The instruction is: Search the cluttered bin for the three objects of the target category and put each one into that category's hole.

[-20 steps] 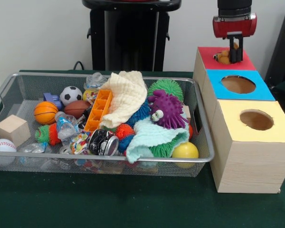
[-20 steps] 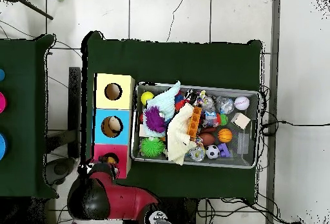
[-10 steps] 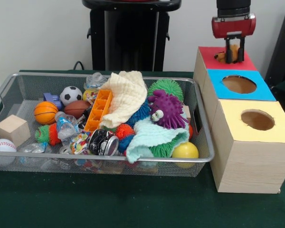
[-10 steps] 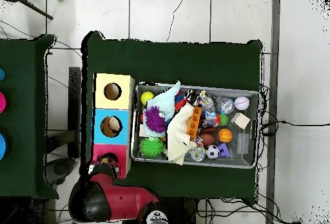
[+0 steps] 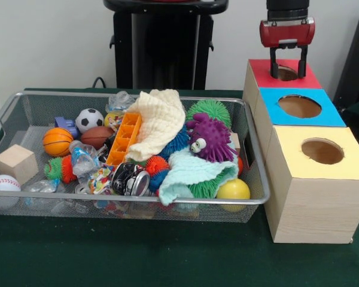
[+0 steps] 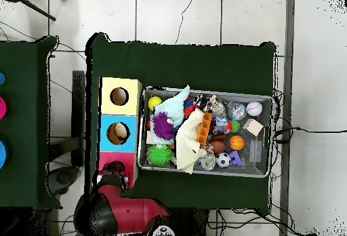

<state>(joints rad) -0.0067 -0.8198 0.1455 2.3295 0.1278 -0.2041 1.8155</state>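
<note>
1. The tool [image 5: 287, 61] has matt black fingers under a glossy red housing, hard plastic by the look.
2. Just below the tool, the hole [image 5: 286, 73] is cut in a pale box [image 5: 312, 209] of grained, matt wood; its top is faced in smooth red.
3. Well to the side of the tool, the bin [image 5: 137, 201] is silver metal wire mesh with a smooth, shiny rim.
4. In the bin, the cream cloth [image 5: 161, 119] is soft and waffle-textured.
5. Beside it, the purple toy [image 5: 210, 139] is rubbery and spiky.
6. The yellow ball [image 5: 233, 190] is smooth and glossy.
7. The block [image 5: 16, 162] is bare matt wood.
8. The bench [image 5: 137, 257] is covered in matt dark green felt-like cloth.
</note>
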